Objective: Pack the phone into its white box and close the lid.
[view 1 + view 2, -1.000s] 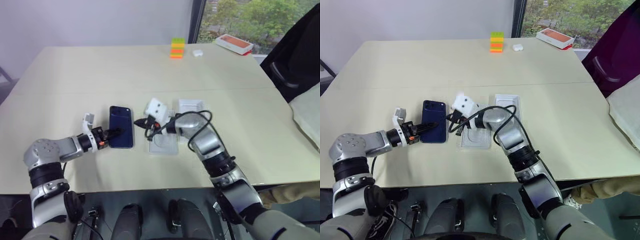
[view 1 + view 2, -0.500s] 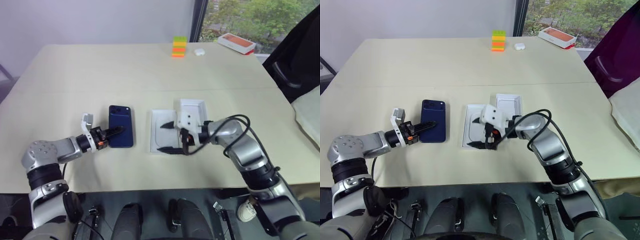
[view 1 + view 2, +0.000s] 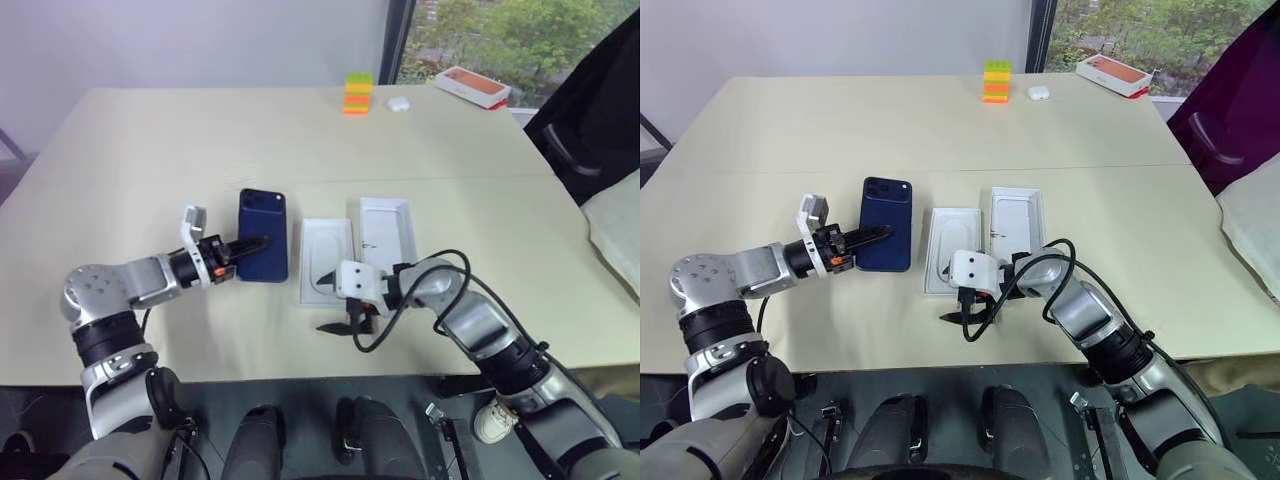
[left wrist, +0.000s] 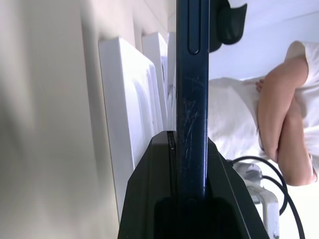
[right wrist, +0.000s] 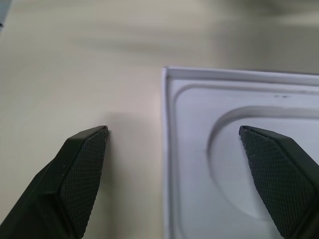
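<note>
The left gripper point(image 3: 252, 245) has its fingers clamped on the phone's point(image 3: 264, 248) left long edge, long axis running toward the worktop's far edge. Just right lies a white insert point(image 3: 326, 259), then the white box point(image 3: 385, 229). The right gripper point(image 3: 330, 301) hangs spread wide at the insert's near end.

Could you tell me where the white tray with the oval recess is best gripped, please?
Probably the raised rim at the near short end of the flat white tray with an oval recess, approached from the robot's side, one finger outside, one inside. It lies flat on the beige table, so only the rim offers purchase, and the open right end effector hovers there.
</note>
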